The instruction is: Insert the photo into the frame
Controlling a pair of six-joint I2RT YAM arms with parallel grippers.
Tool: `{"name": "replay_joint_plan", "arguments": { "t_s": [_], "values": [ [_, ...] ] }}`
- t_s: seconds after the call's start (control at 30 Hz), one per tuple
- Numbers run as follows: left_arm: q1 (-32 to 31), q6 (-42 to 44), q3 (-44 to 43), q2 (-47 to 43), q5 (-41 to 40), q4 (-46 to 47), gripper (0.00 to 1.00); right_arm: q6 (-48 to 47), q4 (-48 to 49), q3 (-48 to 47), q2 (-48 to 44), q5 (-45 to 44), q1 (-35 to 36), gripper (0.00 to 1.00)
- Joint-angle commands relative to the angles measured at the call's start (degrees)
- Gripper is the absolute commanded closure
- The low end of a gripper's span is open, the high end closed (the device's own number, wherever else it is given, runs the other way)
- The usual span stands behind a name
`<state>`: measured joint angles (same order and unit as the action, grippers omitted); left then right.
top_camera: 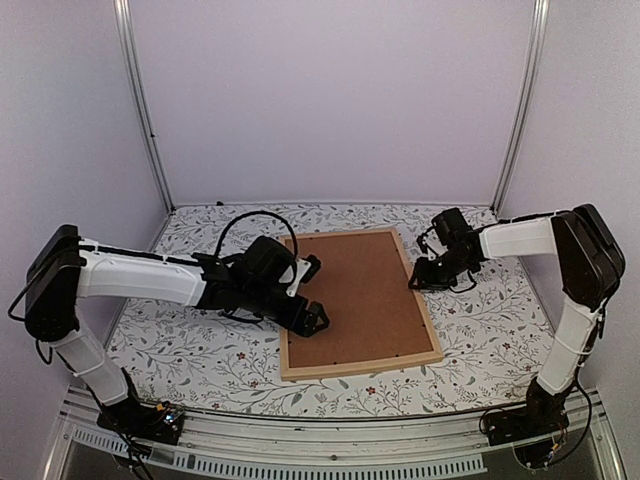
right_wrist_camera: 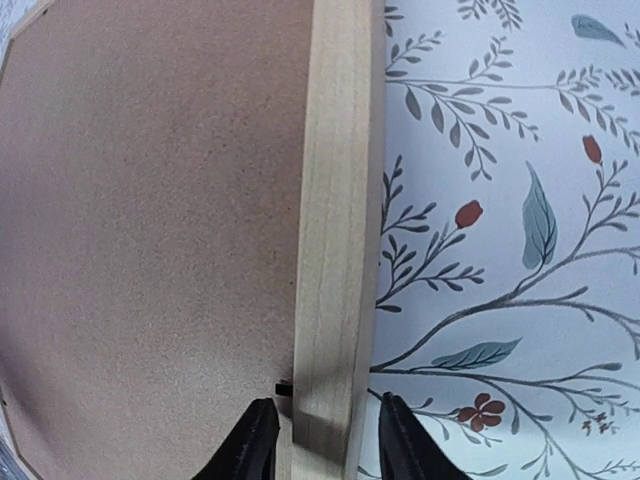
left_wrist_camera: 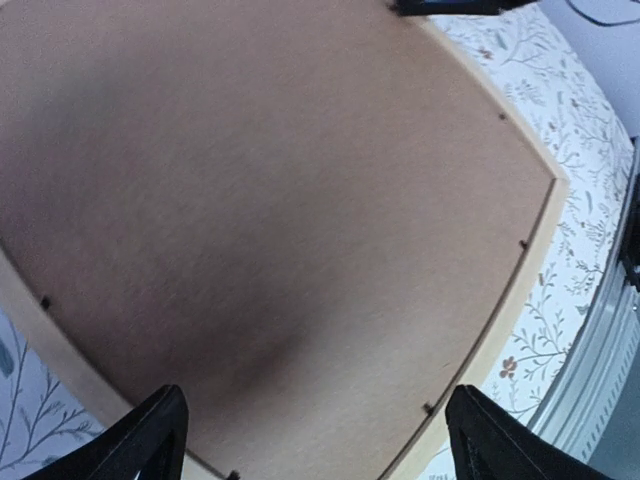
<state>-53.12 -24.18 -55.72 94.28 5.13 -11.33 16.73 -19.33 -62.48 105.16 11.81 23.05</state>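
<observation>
The large rectangular frame of thin pale wood strips [top_camera: 360, 368] lies face down on the floral-patterned bench [top_camera: 480, 340] with a plain brown backing board [top_camera: 355, 295] filling it. The photo appears in no view, so whether it sits under that board cannot be told. The left hand [top_camera: 315, 292] hovers released, fingers spread wide over the board's left side, while the right hand [right_wrist_camera: 320, 445] straddles the right rail with a sliver of gap on each side, apparently loose rather than clenched. The frame should be light and stiff, best taken across a rail, and a thin print would crease or smudge, so it wants holding by its edges.
</observation>
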Motion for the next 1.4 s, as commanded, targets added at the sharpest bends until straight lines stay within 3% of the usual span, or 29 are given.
{"name": "replay_joint_plan", "arguments": {
  "t_s": [0.0, 0.17, 0.37, 0.53, 0.7, 1.03, 1.2, 1.37],
  "values": [
    [-4.78, 7.72, -5.73, 3.22, 0.95, 1.78, 0.08, -1.78, -0.99, -2.07, -1.85, -1.69, -0.65, 0.55],
    [-9.10, 13.56, -12.64, 10.56, 2.65, -0.42, 0.08, -1.91, -3.92, -0.70, -8.62, -2.77, -0.98, 0.36],
    [-14.20, 21.08, -21.42, 19.61, 2.37, -4.88, 0.08, -0.55, -5.33, 4.38, -16.10, -2.58, -1.14, 0.33],
    [-17.67, 25.10, -26.25, 24.62, -1.36, -7.65, 0.15, 0.78, -5.90, 10.07, -20.26, -1.59, -1.17, 0.32],
    [-19.28, 27.35, -29.30, 28.57, -4.92, -10.78, 0.31, 1.57, -5.75, 15.60, -23.37, -0.77, -1.22, 0.32],
    [-20.65, 28.51, -30.66, 30.70, -14.16, -11.94, 0.77, 3.64, -2.22, 22.96, -25.84, 5.20, -1.16, 0.32],
    [-20.66, 29.57, -31.48, 29.92, -14.75, -12.26, 0.99, 4.22, -1.15, 25.00, -25.86, 7.69, -1.16, 0.32],
    [-20.48, 29.66, -32.43, 27.45, -13.36, -12.05, 1.00, 5.64, -0.27, 26.96, -27.86, 11.08, -1.16, 0.31]
  ]
}}
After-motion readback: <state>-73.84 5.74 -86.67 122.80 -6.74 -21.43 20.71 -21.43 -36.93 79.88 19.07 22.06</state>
